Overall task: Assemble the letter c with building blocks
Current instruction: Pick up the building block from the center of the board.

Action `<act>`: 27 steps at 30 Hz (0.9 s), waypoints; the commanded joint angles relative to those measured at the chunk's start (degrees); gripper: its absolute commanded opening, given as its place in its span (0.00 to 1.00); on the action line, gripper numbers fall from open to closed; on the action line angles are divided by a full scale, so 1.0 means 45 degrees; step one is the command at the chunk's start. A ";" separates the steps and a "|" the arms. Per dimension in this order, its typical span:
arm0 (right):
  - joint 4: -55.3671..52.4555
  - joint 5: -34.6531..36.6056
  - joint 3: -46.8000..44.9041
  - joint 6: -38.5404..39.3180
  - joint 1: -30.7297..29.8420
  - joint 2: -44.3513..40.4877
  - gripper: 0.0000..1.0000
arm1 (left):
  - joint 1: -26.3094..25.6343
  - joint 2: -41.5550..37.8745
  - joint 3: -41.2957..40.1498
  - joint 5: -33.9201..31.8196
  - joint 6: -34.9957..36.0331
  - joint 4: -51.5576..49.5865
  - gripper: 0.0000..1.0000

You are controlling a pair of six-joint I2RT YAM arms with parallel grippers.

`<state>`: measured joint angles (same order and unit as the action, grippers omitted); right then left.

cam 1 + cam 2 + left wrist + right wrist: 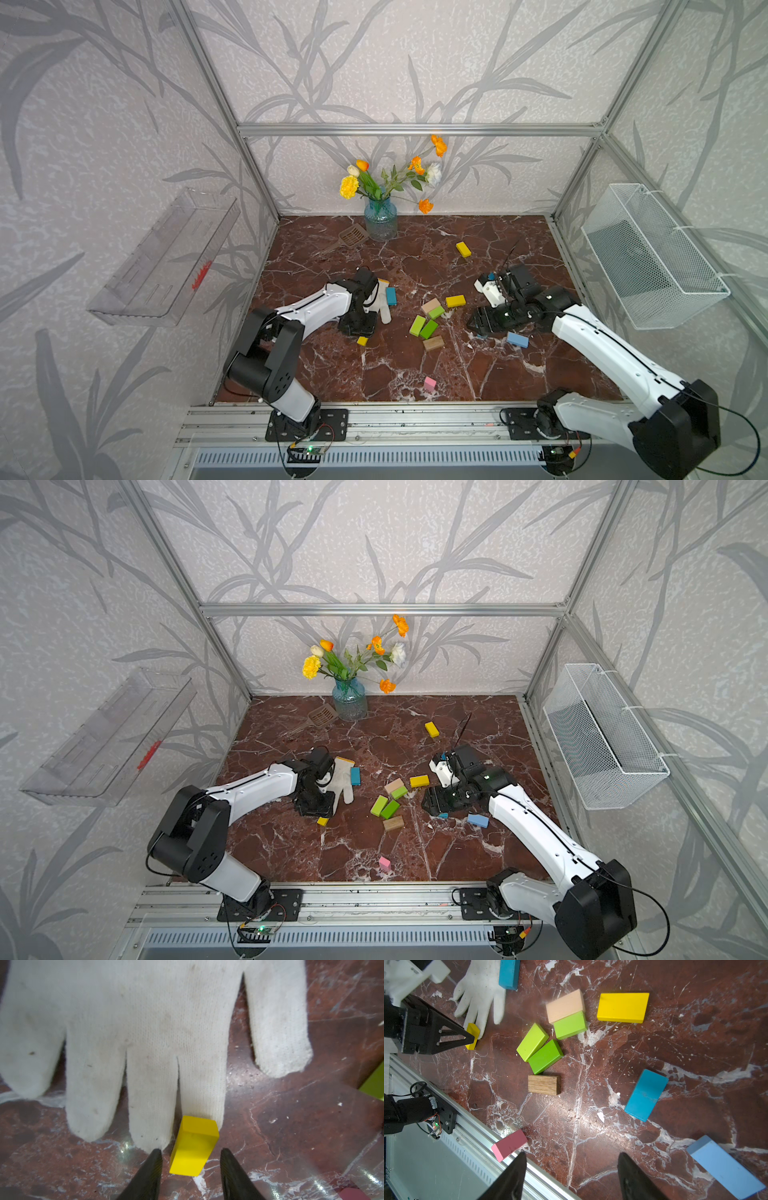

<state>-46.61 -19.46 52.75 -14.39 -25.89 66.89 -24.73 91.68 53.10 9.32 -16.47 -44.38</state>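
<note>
A small yellow block (193, 1147) lies at the fingertips of a white glove (145, 1032). My left gripper (191, 1150) is open and straddles this block, with a gap on each side. In both top views the left gripper (360, 333) points down beside the glove (383, 307). At mid-table lie two green blocks (532, 1042) (546, 1056), a light green one (570, 1025), a pale wood one (564, 1005), a yellow one (623, 1007) and a dark wood one (544, 1085). My right gripper (572, 1153) hangs open and empty above the table.
A blue block (646, 1095), a light blue one (724, 1167), a pink one (429, 384), a far yellow one (463, 249) and a teal one (391, 296) lie scattered. A flower vase (380, 220) and brown spatula (351, 237) stand at the back. A wire basket (652, 257) hangs on the right wall.
</note>
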 commanded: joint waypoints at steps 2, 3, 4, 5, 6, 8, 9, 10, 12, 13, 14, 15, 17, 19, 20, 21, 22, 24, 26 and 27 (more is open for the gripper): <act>-0.0033 -0.0124 0.0191 -0.0046 -0.0050 -0.0026 0.69 | -0.0071 0.0333 0.0251 -0.0065 0.0095 -0.0120 0.46; -0.0045 -0.0146 0.0191 -0.0044 -0.0064 -0.0007 0.69 | -0.0080 0.0414 0.0263 -0.0012 0.0081 -0.0098 0.46; -0.0035 -0.0164 0.0201 -0.0028 -0.0061 0.0013 0.69 | -0.0080 0.0474 0.0265 -0.0002 0.0086 -0.0080 0.45; -0.0035 -0.0185 0.0211 -0.0013 -0.0053 0.0018 0.69 | -0.0104 0.0555 0.0297 0.0009 0.0086 -0.0087 0.44; -0.0038 -0.0186 0.0225 -0.0006 -0.0039 0.0024 0.69 | -0.0127 0.0628 0.0309 0.0008 0.0067 -0.0079 0.42; -0.0030 -0.0186 0.0224 0.0031 -0.0038 0.0037 0.69 | -0.0148 0.0672 0.0355 0.0005 0.0062 -0.0098 0.39; -0.0035 -0.0167 0.0248 0.0034 -0.0032 0.0056 0.69 | -0.0168 0.0662 0.0364 0.0018 0.0066 -0.0133 0.38; -0.0033 -0.0157 0.0240 0.0034 -0.0031 0.0057 0.69 | -0.0185 0.0651 0.0398 -0.0010 0.0064 -0.0175 0.36; -0.0014 -0.0167 0.0249 0.0006 -0.0035 0.0057 0.68 | -0.0206 0.0566 0.0529 -0.0035 0.0066 -0.0396 0.33; -0.0028 -0.0167 0.0267 -0.0042 -0.0032 0.0057 0.68 | -0.0216 0.0483 0.0625 -0.0079 0.0048 -0.0543 0.31; -0.0035 -0.0167 0.0306 -0.0099 -0.0033 0.0047 0.68 | -0.0256 0.0388 0.0765 -0.0144 0.0000 -0.0712 0.30; -0.0072 -0.0149 0.0361 -0.0167 -0.0038 0.0037 0.68 | -0.0256 0.0269 0.0911 -0.0213 -0.0065 -0.0917 0.30; -0.0117 -0.0099 0.0484 -0.0323 -0.0009 0.0057 0.67 | -0.0266 -0.0012 0.1172 -0.0254 -0.0232 -0.1202 0.30; -0.0183 -0.0070 0.0674 -0.0467 -0.0001 0.0132 0.67 | -0.0256 -0.0191 0.1498 -0.0222 -0.0517 -0.1422 0.29; -0.0206 -0.0086 0.0760 -0.0538 0.0018 0.0182 0.67 | -0.0265 -0.0211 0.1676 -0.0187 -0.0670 -0.1498 0.29; -0.0235 -0.0099 0.0850 -0.0597 0.0047 0.0246 0.67 | -0.0266 -0.0199 0.1842 -0.0082 -0.0847 -0.1527 0.29; -0.0277 -0.0090 0.0961 -0.0675 0.0087 0.0317 0.66 | -0.0265 -0.0151 0.2021 0.0071 -0.1018 -0.1568 0.29; -0.0305 -0.0156 0.1121 -0.0812 0.0179 0.0407 0.66 | -0.0266 0.0032 0.2400 0.0275 -0.1356 -0.1621 0.29; -0.0296 -0.0210 0.1269 -0.0974 0.0312 0.0495 0.65 | -0.0266 0.0334 0.2924 0.0472 -0.1719 -0.1639 0.29; -0.0291 -0.0225 0.1322 -0.1033 0.0352 0.0539 0.65 | -0.0252 0.0516 0.3236 0.0573 -0.1874 -0.1650 0.28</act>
<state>-46.83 -19.90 57.04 -17.50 -24.91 68.73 -25.74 92.60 64.42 10.37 -21.67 -49.98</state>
